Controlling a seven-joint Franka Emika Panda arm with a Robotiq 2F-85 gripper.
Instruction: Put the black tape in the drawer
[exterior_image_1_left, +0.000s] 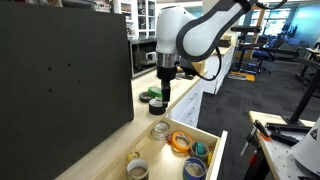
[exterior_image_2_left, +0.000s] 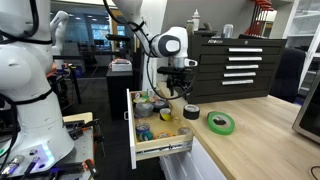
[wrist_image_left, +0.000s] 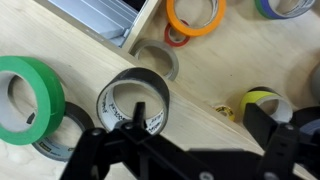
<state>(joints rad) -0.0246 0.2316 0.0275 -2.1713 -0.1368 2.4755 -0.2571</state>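
The black tape (wrist_image_left: 112, 98), a dark roll with a white inner core, lies on the wooden counter near the edge above the open drawer (wrist_image_left: 235, 65). It also shows in an exterior view (exterior_image_2_left: 191, 111). My gripper (wrist_image_left: 200, 120) is open and hovers low over the roll. One finger is over the roll's hole, and the other is out over the drawer by a yellow roll (wrist_image_left: 262, 100). In both exterior views the gripper (exterior_image_1_left: 165, 92) (exterior_image_2_left: 180, 88) points down at the counter edge. The drawer (exterior_image_1_left: 218, 152) (exterior_image_2_left: 165, 150) is pulled out and holds several tape rolls.
A green roll (wrist_image_left: 25, 95) (exterior_image_2_left: 221, 122) lies on the counter beside the black tape, partly over a dark grey roll (wrist_image_left: 62, 145). Orange (wrist_image_left: 195, 15), blue (wrist_image_left: 290, 6) and grey (wrist_image_left: 157, 60) rolls lie in the drawer. A large black box (exterior_image_1_left: 60, 75) stands on the counter.
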